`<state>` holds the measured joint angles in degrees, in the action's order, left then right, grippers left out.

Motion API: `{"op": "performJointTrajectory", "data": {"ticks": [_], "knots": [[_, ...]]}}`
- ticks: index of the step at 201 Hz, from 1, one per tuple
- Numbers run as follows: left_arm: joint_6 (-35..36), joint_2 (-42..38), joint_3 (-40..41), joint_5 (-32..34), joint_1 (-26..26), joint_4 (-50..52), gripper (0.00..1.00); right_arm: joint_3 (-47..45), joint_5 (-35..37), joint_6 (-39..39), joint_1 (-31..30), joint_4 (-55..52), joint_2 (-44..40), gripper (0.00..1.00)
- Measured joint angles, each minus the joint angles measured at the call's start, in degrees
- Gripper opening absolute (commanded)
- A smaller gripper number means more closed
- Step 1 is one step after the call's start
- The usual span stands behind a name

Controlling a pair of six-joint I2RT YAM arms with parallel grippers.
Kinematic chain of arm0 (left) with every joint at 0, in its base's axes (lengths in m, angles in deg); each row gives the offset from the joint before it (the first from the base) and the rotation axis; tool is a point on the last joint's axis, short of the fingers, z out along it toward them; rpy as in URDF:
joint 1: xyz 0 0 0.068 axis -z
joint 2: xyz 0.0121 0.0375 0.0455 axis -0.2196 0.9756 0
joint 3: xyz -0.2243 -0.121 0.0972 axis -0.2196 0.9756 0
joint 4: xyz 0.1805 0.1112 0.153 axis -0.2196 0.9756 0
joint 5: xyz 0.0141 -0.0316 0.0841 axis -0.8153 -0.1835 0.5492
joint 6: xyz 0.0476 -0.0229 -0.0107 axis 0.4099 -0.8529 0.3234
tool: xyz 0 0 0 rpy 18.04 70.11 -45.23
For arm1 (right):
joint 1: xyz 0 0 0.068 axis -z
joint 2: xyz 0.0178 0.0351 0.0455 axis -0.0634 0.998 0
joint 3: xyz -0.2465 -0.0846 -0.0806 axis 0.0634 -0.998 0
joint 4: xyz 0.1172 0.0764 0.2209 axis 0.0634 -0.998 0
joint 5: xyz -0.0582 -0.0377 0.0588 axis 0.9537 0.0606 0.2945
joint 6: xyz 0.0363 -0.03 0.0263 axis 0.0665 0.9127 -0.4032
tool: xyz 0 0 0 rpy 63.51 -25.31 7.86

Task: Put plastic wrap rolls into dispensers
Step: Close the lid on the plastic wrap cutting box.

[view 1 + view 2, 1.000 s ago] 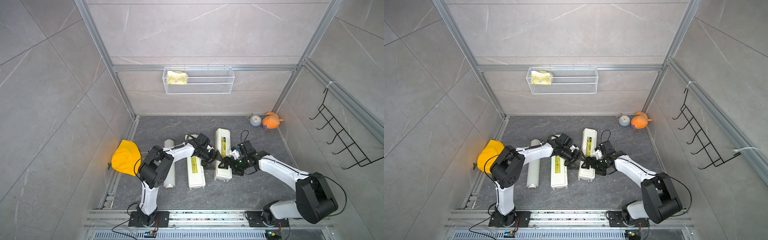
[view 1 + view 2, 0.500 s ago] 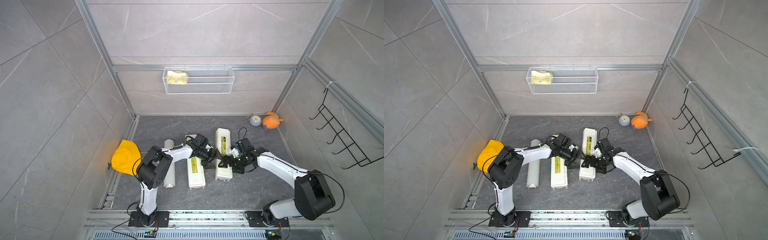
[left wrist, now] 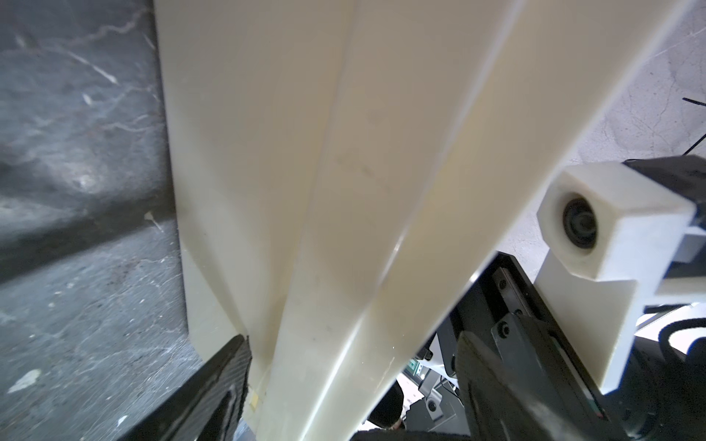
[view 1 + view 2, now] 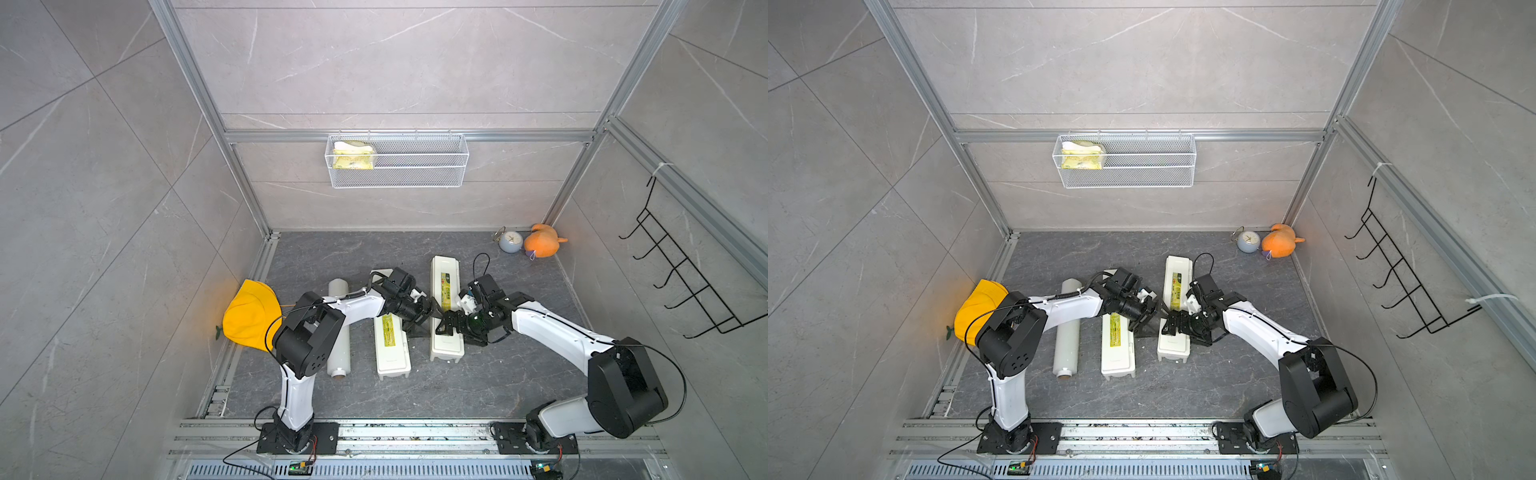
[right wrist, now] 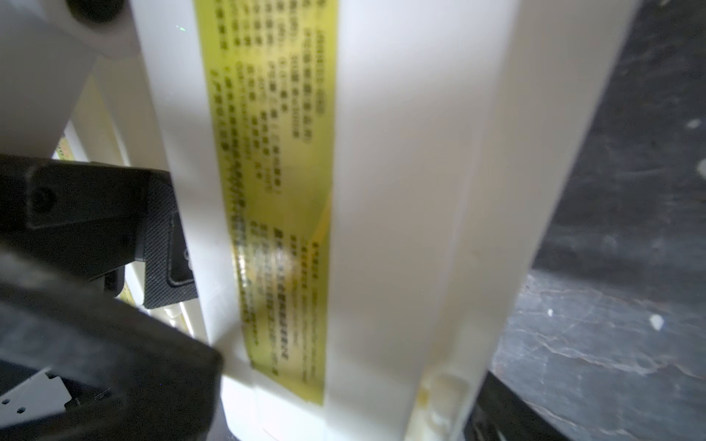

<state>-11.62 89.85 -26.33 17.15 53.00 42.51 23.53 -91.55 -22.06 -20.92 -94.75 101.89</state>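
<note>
Left gripper (image 4: pixel 430 316) and right gripper (image 4: pixel 445 327), both spread wide, straddle one dispenser (image 4: pixel 447 351).

Top views bright, evenly lit, bowed at edges; wrist views blur on the dispenser (image 5: pixel 401 152), its label (image 5: pixel 275 191) seemingly glared.

- The left box (image 4: pixel 391 353) and right box (image 4: pixel 445 270) lie side by side.
- A roll (image 4: pixel 338 289) lies beside them.
- Both arms (image 4: pixel 357 309) (image 4: pixel 552 330) meet at the right box.
</note>
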Motion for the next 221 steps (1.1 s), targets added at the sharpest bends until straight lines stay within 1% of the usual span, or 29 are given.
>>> {"op": "performJointTrajectory", "data": {"ticks": [74,86,104,132,165,195,221], "knots": [[2.10,0.66,0.15,0.63,-0.07,2.21,0.72,0.24,0.28,-0.28,-0.28,0.09,0.59,0.93],[2.10,0.79,0.15,0.66,-0.07,2.08,0.68,0.20,-0.02,-0.35,-0.28,0.46,0.83,0.93],[2.38,0.90,0.15,0.72,-0.09,2.16,0.58,-0.11,-0.57,-0.37,-0.28,1.27,1.09,0.93],[3.74,0.90,0.04,0.39,-0.35,2.58,0.51,-0.63,-0.81,-0.55,-0.07,1.86,1.03,0.92],[5.66,0.94,-0.07,0.81,-0.44,3.23,0.50,-2.54,-1.03,-0.55,0.98,3.82,0.48,0.93],[7.17,1.27,-0.17,0.94,-0.39,3.50,0.49,-5.14,-4.00,-0.35,2.34,7.21,0.02,0.99],[8.15,1.31,-0.20,0.96,-0.39,3.85,0.45,-7.15,-5.62,-0.37,3.52,9.22,-1.27,0.98]]}}
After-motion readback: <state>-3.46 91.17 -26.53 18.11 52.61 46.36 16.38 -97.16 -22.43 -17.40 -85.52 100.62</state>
